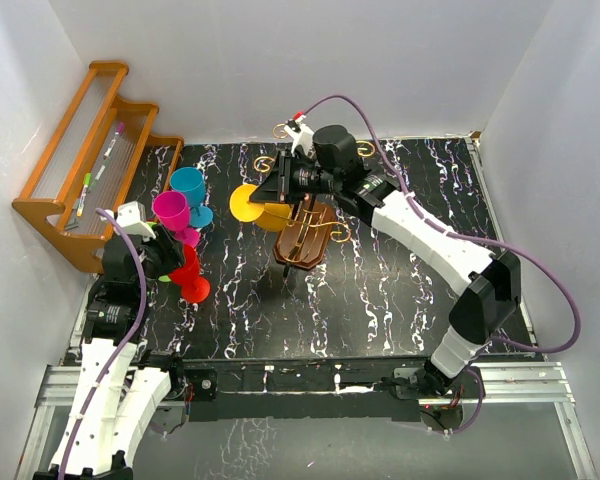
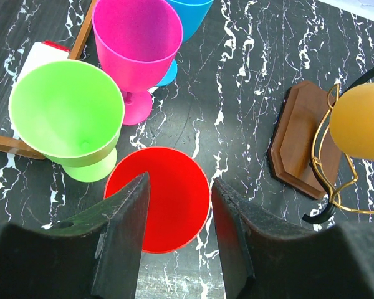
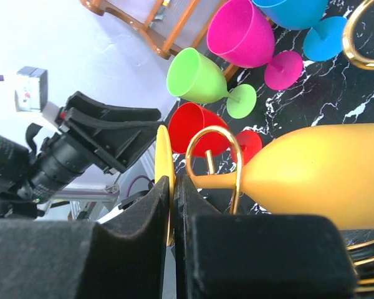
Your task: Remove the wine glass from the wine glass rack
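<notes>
Right hand (image 3: 172,187) pinches the wine glass (image 3: 324,171) by its foot.

Your right arm (image 1: 430,245) extends forward and to the left. The right gripper (image 3: 172,182) is clamped on the thin foot of the yellow wine glass (image 3: 324,171). Your left arm (image 1: 100,390) is folded near its base, with the left gripper (image 2: 177,187) angled downward and its jaws parted.

Plain white walls (image 1: 280,60) enclose a black table (image 1: 380,300) veined with white marbling. An orange-brown stepped wooden shelf (image 1: 80,170) holding pens (image 1: 108,150) stands against the left wall. Light is even.
</notes>
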Motion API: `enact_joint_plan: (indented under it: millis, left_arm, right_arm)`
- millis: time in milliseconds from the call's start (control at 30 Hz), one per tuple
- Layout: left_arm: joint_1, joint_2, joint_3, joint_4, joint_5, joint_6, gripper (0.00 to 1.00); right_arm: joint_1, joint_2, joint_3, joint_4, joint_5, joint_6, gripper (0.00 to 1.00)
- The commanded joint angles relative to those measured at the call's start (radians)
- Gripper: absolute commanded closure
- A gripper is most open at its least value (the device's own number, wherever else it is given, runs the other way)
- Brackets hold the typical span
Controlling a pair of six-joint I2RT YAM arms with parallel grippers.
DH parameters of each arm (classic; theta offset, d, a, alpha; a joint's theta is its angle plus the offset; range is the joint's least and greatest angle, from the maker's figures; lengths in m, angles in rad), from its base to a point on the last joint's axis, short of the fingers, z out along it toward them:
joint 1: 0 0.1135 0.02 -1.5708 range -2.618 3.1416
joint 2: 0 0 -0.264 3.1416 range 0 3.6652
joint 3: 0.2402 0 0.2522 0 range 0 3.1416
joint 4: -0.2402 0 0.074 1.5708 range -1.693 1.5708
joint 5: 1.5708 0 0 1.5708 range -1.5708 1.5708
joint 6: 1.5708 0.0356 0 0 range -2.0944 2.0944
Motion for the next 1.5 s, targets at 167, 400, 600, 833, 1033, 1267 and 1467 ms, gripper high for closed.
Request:
enact_joint_plan:
  millis: [167,400,600,833,1033,1267,1467]
  left_arm:
    - [0.001,0.010,-0.003,0.004,-0.002,0.000,0.57]
    - [0.001,0.010,-0.005,0.006,0.004,-0.003,0.57]
    - [0.000,0.011,0.000,0.006,0.042,-0.038,0.56]
    - [0.001,0.071,0.145,-0.098,0.185,-0.120,0.51]
    - [0.001,0.141,0.340,-0.280,0.256,-0.213,0.49]
    - [0.001,0.163,0.425,-0.427,0.404,-0.269,0.46]
    - [0.001,0.154,0.396,-0.440,0.588,-0.298,0.44]
  right_arm:
    - [-0.026,-0.106,-0.045,0.151,-0.156,0.018,0.92]
    - [-0.026,-0.137,-0.136,0.208,-0.344,0.032,0.92]
    - [-0.017,-0.171,-0.202,0.260,-0.504,0.041,0.92]
    - [0.093,-0.194,-0.265,0.135,-0.694,-0.178,0.92]
    - [0.426,-0.232,-0.240,-0.250,-0.203,-0.695,0.92]
    - [0.571,-0.426,-0.622,0.056,0.306,-0.890,0.92]
    - [0.774,-0.577,-0.930,0.384,0.603,-1.269,0.92]
